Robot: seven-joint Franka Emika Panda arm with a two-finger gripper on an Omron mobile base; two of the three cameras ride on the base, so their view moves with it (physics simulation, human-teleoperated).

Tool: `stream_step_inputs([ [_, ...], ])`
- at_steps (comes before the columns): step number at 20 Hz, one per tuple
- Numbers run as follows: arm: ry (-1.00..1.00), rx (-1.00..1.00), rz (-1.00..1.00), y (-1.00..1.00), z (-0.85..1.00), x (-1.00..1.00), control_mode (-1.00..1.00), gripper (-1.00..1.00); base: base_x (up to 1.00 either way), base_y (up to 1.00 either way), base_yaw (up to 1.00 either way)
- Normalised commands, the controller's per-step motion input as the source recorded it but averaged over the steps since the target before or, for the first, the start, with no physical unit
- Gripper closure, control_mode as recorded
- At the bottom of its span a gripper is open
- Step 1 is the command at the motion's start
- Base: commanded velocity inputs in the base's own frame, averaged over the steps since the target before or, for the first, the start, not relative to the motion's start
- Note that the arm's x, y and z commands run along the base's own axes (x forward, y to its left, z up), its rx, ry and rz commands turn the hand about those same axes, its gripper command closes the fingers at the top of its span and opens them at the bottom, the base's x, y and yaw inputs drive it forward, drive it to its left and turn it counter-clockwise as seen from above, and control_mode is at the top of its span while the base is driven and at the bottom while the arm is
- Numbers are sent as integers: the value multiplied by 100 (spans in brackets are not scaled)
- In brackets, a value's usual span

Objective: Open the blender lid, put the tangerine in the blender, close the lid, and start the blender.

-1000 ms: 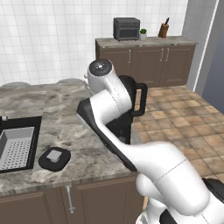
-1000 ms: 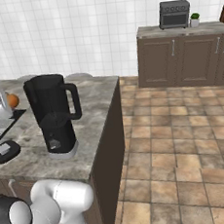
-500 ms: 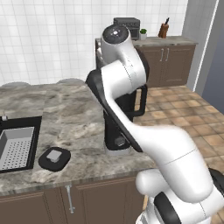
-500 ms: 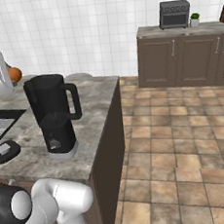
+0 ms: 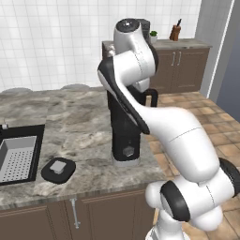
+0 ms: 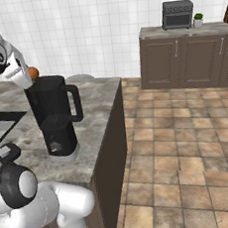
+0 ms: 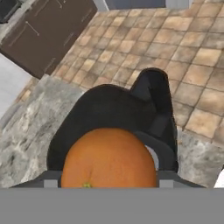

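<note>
- Hand view: the small round orange tangerine is seen close up at the bottom, directly above the open mouth of the tall black blender, whose side loop handle points toward the tiled floor.
- The gripper is closed on the tangerine; only grey slivers of its fingers are made out at either side of the fruit.
- Right base view: the tangerine is seen as an orange spot at the end of the white arm, just above the rear rim of the blender jar, beside the gripper; whether fruit and rim touch cannot be told.
- The blender stands upright on the grey marbled stone counter, near its edge, with no lid on its jar.
- Left base view: the blender is largely hidden behind the arm, and its base with a round front knob is visible.
- The flat round black blender lid with a light grey square cap lies flat on the counter, well apart from the blender, just beside the black-rimmed sink with a grey basin.
</note>
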Motion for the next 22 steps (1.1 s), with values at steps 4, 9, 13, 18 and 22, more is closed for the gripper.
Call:
stream_step_inputs([
  [4,23,0,17,-2,-61,82,-100,100,0,0,0],
  [9,22,0,19,-4,-54,55,-100,100,0,0,0],
  [13,20,0,20,-1,-66,18,-100,100,0,0,0],
  [18,19,0,18,-2,-74,2,-100,-100,0,0,0],
  [22,5,0,12,-3,-48,0,-100,-100,0,0,0],
])
